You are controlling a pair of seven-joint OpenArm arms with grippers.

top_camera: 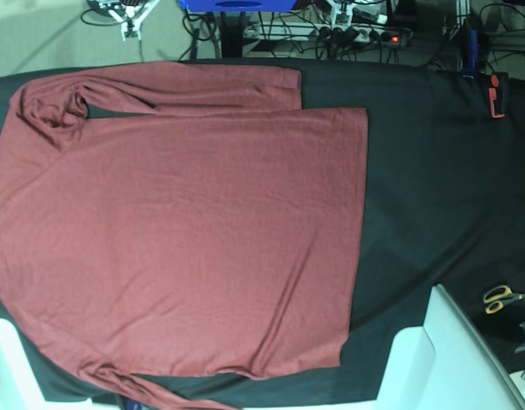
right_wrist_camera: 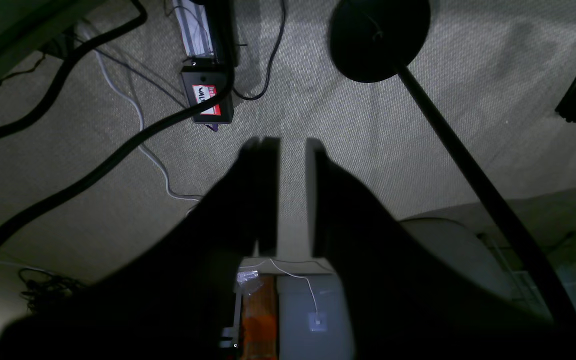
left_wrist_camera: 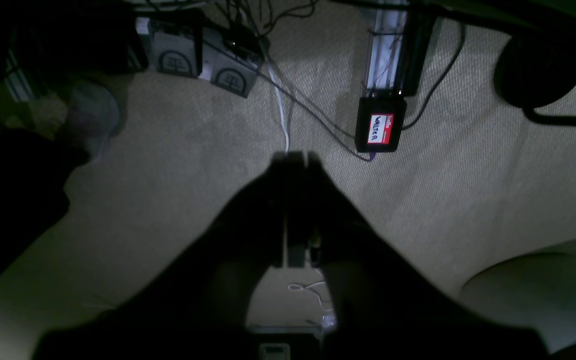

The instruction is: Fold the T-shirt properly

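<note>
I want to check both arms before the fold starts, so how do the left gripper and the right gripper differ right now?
The left gripper has its dark fingers pressed together with no gap; the right gripper shows a narrow gap with carpet visible through it. A black cable crosses the floor beside the right gripper; thin wires and a black box lie beyond the left one. Both hold nothing and point at carpet, away from the brick-red long-sleeved T-shirt.

Both claws are black and show almost as silhouettes in the wrist views. The left claw (left_wrist_camera: 296, 159) has two long flat fingers widening toward a broad dark body. The right claw (right_wrist_camera: 292, 150) has the same build: straight, square-tipped fingers flaring into wide black shoulders. No markings can be made out.
</note>
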